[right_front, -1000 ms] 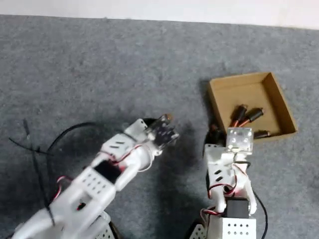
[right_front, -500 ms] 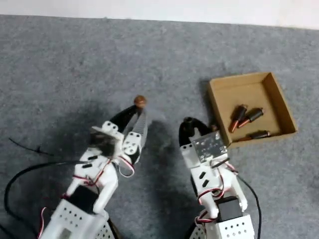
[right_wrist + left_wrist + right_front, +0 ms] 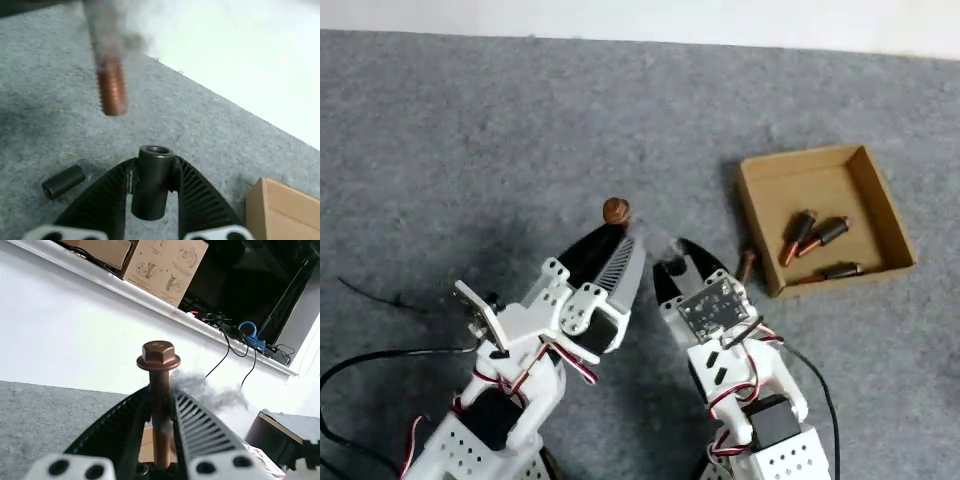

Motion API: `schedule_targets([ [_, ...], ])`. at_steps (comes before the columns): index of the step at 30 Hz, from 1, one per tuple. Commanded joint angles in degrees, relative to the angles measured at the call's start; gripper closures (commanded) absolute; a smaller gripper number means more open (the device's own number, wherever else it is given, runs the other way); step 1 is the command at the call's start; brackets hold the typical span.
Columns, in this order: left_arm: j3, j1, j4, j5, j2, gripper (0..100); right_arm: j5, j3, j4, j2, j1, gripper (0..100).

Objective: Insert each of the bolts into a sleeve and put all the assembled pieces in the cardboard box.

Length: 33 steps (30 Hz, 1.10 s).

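My left gripper point(image 3: 613, 234) is shut on a copper bolt point(image 3: 615, 211), which stands head up between the fingers point(image 3: 159, 390). Just to its right, my right gripper point(image 3: 672, 264) is shut on a black sleeve point(image 3: 150, 179), open end up. The bolt's threaded tip point(image 3: 112, 93) hangs blurred above and to one side of that sleeve, apart from it. The cardboard box point(image 3: 878, 208) at the right holds three assembled pieces point(image 3: 798, 233). A loose black sleeve point(image 3: 63, 181) lies on the mat.
Grey mat point(image 3: 470, 130) covers the table. A copper bolt point(image 3: 746, 265) lies on it against the box's near left corner. Black cables point(image 3: 365, 295) trail at the lower left. The box corner point(image 3: 282, 212) is close beside my right gripper.
Both arms swung toward each other. The left gripper turned to point up the table with the bolt, and the right gripper left the box side and moved left with the sleeve.
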<state>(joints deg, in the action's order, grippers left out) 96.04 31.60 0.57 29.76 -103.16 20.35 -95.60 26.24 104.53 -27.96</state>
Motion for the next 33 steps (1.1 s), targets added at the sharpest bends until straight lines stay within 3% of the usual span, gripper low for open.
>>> schedule_targets([
  [1, 1.2, 1.0, 2.0, 0.5, -0.8, 99, 0.9, -7.1, -1.9, 0.8, -0.5, 99.4],
  [12, 1.1, -5.8, 2.4, 0.8, -0.8, 99, 1.1, -7.1, -8.7, 0.8, -0.7, 99.4],
  [21, 1.1, -11.0, 2.4, 9.6, -0.8, 99, 3.1, -7.1, -9.1, 0.8, -6.0, 99.4],
  [33, 1.2, -5.0, -1.8, 9.3, -0.4, 99, 5.8, -7.1, -9.2, 0.8, -7.8, 99.4],
])
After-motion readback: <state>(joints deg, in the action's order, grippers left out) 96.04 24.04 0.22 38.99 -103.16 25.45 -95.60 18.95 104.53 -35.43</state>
